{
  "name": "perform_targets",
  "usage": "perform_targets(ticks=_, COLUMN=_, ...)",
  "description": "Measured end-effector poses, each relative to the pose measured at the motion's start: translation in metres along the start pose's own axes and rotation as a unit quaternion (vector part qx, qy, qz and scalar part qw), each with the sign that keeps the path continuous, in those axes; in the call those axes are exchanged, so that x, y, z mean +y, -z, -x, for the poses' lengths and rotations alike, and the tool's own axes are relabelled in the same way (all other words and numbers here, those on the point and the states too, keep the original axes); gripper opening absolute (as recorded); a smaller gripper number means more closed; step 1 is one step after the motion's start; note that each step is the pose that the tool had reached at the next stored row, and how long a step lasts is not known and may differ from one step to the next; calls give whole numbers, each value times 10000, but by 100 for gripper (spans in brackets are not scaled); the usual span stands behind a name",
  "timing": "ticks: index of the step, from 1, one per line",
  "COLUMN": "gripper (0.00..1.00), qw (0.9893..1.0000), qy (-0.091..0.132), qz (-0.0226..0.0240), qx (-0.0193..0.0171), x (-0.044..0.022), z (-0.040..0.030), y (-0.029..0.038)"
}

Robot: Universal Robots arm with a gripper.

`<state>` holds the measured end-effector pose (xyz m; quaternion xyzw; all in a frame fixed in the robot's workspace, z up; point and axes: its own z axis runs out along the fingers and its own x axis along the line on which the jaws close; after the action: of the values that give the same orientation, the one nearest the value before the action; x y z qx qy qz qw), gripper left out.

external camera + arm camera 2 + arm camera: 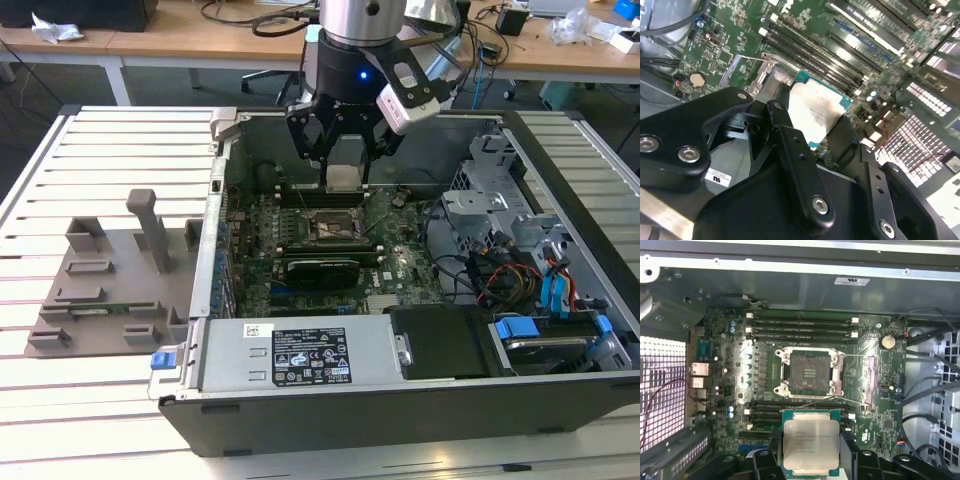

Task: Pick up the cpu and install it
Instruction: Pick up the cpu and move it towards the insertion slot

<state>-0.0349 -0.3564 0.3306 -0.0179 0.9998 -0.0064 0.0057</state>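
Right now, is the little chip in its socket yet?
Out. The gripper holds the cpu in the air, and the socket is empty.

Open computer case (400, 415) laid flat on a slatted white table (100, 410), green motherboard (880, 405) mounted inside, empty socket (809, 372) set between memory slots (800, 326), coin battery (887, 341) nearby, black expansion card (318, 268), labelled power supply (300, 358), blue latches (518, 328), grey moulded fixture (110, 290) placed at the exterior view's left.
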Motion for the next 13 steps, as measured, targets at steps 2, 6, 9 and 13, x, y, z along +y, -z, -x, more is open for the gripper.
perform_targets(ticks=2, gripper=55, qw=10000, qy=0, qz=-1, qx=0, x=30, z=5, y=-45)
perform_targets(ticks=6, gripper=55, qw=10000, qy=0, qz=0, qx=0, x=54, z=17, y=-103)
perform_targets(ticks=9, gripper=55, qw=10000, qy=1, qz=0, qx=0, x=57, z=26, y=-139)
perform_targets(ticks=13, gripper=55, qw=10000, qy=0, qz=0, qx=0, x=58, z=32, y=-175)
